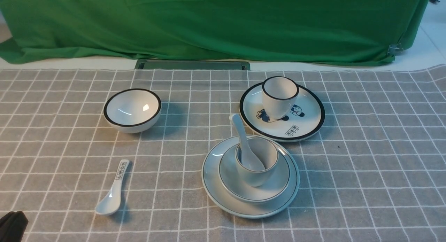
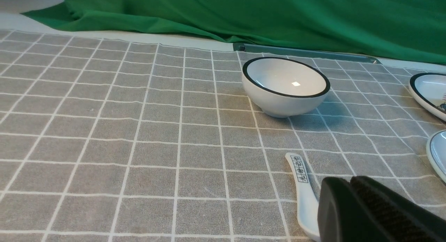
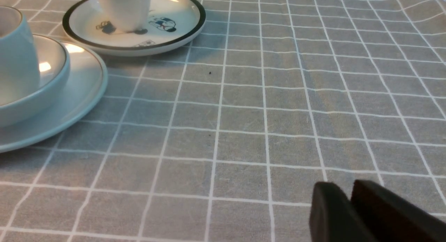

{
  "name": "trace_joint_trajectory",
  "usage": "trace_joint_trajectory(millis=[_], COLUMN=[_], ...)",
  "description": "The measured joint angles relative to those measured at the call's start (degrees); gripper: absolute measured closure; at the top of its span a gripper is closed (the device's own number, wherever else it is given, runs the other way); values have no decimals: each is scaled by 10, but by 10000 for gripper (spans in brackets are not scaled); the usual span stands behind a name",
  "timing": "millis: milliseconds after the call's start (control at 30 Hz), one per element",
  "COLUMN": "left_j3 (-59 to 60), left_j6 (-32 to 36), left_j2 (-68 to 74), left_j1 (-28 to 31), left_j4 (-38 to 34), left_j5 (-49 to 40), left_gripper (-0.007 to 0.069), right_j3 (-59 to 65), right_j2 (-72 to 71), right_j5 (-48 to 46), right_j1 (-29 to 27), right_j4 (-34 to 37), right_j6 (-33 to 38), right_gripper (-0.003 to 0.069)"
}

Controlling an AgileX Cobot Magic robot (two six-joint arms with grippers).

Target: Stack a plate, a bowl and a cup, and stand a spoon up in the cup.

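Pincers first: my left gripper (image 2: 348,186) hangs low over the checked tablecloth (image 1: 366,165), its dark jaws pressed together on nothing, near the handle of the lettered spoon (image 1: 113,189). My right gripper (image 3: 350,196) also sits low above bare cloth, well apart from the dishes; only a sliver of gap shows between its jaws, so I cannot tell whether it is released or clenched, though nothing is in it.

Small black characters run in a column down the lettered spoon's handle, and a boxed row of characters is printed on the cartoon plate (image 1: 306,125); both are too small to read.

By count: two plates, two bowls, two cups, two spoons. The plate (image 1: 212,186) lies at front centre with the bowl (image 1: 275,186) on it, the cup (image 1: 258,176) in the bowl, and the spoon (image 1: 244,144) leaning in the cup, handle up. The black-rimmed cup (image 1: 278,95) stands on the cartoon plate, the black-rimmed bowl (image 1: 132,109) alone at left.
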State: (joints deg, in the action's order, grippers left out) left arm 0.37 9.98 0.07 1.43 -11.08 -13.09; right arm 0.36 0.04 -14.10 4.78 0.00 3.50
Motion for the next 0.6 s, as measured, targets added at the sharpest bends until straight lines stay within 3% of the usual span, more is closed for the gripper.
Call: trace_joint_trajectory(millis=[600], left_j3=[0], left_j6=[-1], left_j2=[0], left_j1=[5], left_j4=[0], left_j5=[0], left_gripper=[613], right_j3=[0], right_j2=[0], right_j5=[0], right_j1=[0], right_j4=[0], right_j6=[0], right_gripper=[480])
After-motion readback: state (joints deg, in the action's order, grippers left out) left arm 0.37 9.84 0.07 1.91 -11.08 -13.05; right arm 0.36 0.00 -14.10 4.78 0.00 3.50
